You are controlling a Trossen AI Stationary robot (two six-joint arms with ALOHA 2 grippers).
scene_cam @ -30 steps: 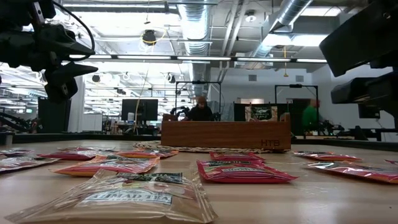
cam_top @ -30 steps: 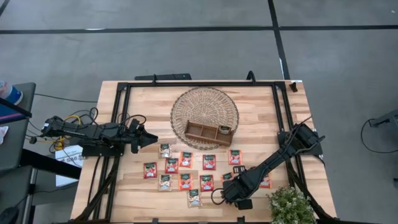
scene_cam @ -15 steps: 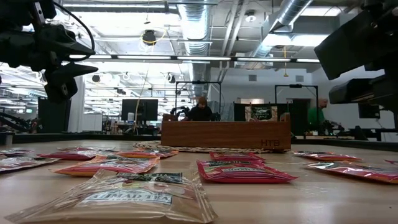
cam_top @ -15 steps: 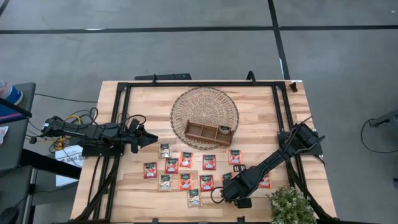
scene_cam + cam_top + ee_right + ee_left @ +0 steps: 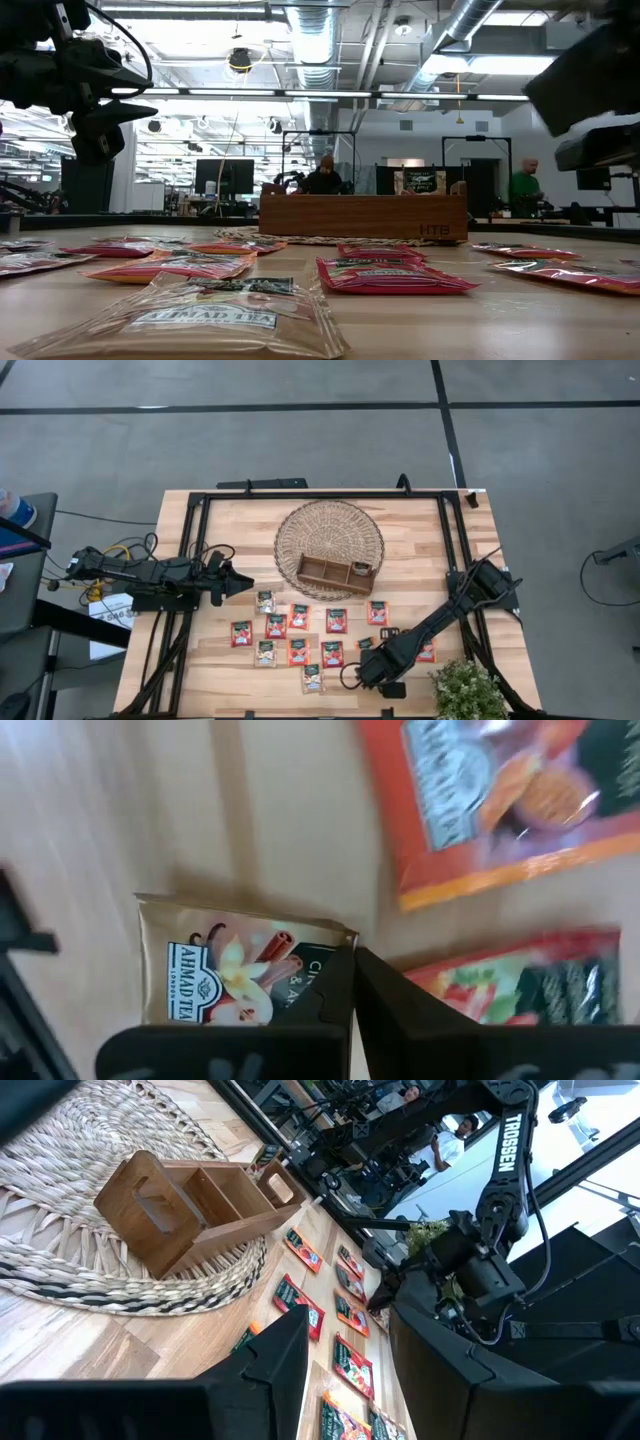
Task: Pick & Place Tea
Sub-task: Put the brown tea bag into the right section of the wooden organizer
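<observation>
Pinching a beige tea sachet [image 5: 240,975] by its edge, the right gripper [image 5: 366,645] has its fingers [image 5: 330,1005] clamped tight on it, w/ no gap between the tips in the right wrist view. From above it sits low over the tabletop [image 5: 420,535] near the front edge, toward the right corner, just beside a potted plant [image 5: 466,690].

Rest of the tea sachets [image 5: 290,630] are spread flat on the wood in loose rows btw the tabletop's middle and its front edge, mostly red-orange w/ a few pale ones mixed in.

Wooden divided tray [image 5: 335,573] sits on a round woven mat [image 5: 329,543] around the tabletop's middle, closer to the back edge. One end compartment has smth small in it, can't tell what.

Left gripper [image 5: 240,584] hangs over the tabletop's left part, pointing at the sachets. Left wrist view shows its fingers [image 5: 285,1360] parted w/ nothing between them.

Low view: ppl [image 5: 325,175] in the room way behind the table.
</observation>
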